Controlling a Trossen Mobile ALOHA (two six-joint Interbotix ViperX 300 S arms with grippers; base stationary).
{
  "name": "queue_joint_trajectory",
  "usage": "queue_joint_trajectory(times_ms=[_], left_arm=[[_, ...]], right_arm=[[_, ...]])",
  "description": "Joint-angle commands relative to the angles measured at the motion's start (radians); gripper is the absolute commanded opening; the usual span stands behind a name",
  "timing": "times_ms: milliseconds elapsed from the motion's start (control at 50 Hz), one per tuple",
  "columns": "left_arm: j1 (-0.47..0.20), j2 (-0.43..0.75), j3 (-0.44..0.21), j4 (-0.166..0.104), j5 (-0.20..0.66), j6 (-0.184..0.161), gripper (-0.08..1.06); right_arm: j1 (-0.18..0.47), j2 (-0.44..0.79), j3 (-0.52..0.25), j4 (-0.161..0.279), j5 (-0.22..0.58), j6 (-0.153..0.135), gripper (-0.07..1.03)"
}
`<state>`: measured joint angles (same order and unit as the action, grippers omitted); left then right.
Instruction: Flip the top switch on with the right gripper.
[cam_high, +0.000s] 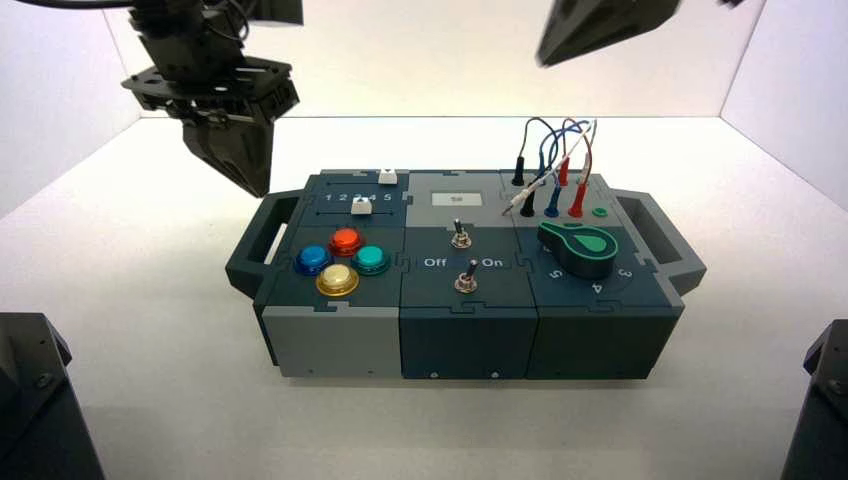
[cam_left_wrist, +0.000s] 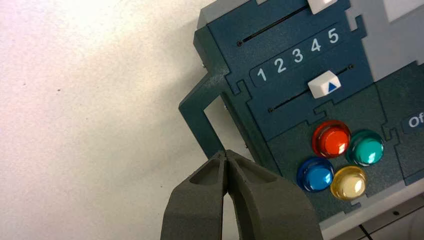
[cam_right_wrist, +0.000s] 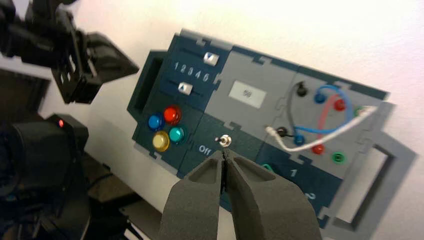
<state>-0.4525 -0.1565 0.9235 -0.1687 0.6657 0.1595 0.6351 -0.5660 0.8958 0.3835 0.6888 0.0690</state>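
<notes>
The top switch (cam_high: 460, 236) is a small silver toggle in the box's middle panel, above the "Off" and "On" lettering. A second toggle (cam_high: 466, 279) sits below it. In the right wrist view the top switch (cam_right_wrist: 225, 141) lies just past my right gripper (cam_right_wrist: 225, 153), which is shut and empty. The lower toggle is hidden behind the jaws there. In the high view the right gripper (cam_high: 547, 56) hangs high above the box's back right, well clear of the switch. My left gripper (cam_high: 252, 180) hovers shut over the box's left handle (cam_left_wrist: 200, 107).
Red (cam_high: 345, 240), blue (cam_high: 312, 260), green (cam_high: 371, 259) and yellow (cam_high: 337, 279) buttons sit at the box's left front. Two white sliders (cam_high: 362, 206) lie behind them. A green knob (cam_high: 577, 247) and plugged wires (cam_high: 553, 165) occupy the right side.
</notes>
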Motion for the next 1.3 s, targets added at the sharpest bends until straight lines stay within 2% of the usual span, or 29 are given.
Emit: queue_joint_trajectory(times_ms=[20, 200, 500, 700, 900, 1080, 1300], left_arm=[[-0.005, 0.025, -0.037, 0.002, 0.000, 0.009, -0.03], [-0.020, 0.078, -0.052, 0.002, -0.002, 0.009, -0.03], [-0.057, 0.169, -0.081, 0.002, 0.000, 0.009, -0.03], [-0.057, 0.212, -0.100, 0.000, 0.000, 0.009, -0.03], [-0.055, 0.227, -0.104, 0.002, -0.002, 0.011, -0.03], [-0.055, 0.235, -0.103, 0.002, -0.002, 0.011, -0.03], [-0.055, 0.241, -0.104, 0.002, 0.000, 0.014, -0.03]], right_arm=[[0.040, 0.054, -0.051, 0.018, -0.028, 0.000, -0.02], [0.044, 0.101, -0.060, 0.040, -0.040, 0.000, -0.02], [0.071, 0.181, -0.081, 0.046, -0.040, -0.003, -0.02], [0.086, 0.310, -0.103, 0.049, -0.040, -0.003, -0.02], [0.086, 0.430, -0.126, 0.051, -0.048, -0.015, -0.02], [0.097, 0.446, -0.129, 0.072, -0.049, -0.015, -0.02], [0.158, 0.469, -0.161, 0.101, -0.049, -0.015, -0.02]])
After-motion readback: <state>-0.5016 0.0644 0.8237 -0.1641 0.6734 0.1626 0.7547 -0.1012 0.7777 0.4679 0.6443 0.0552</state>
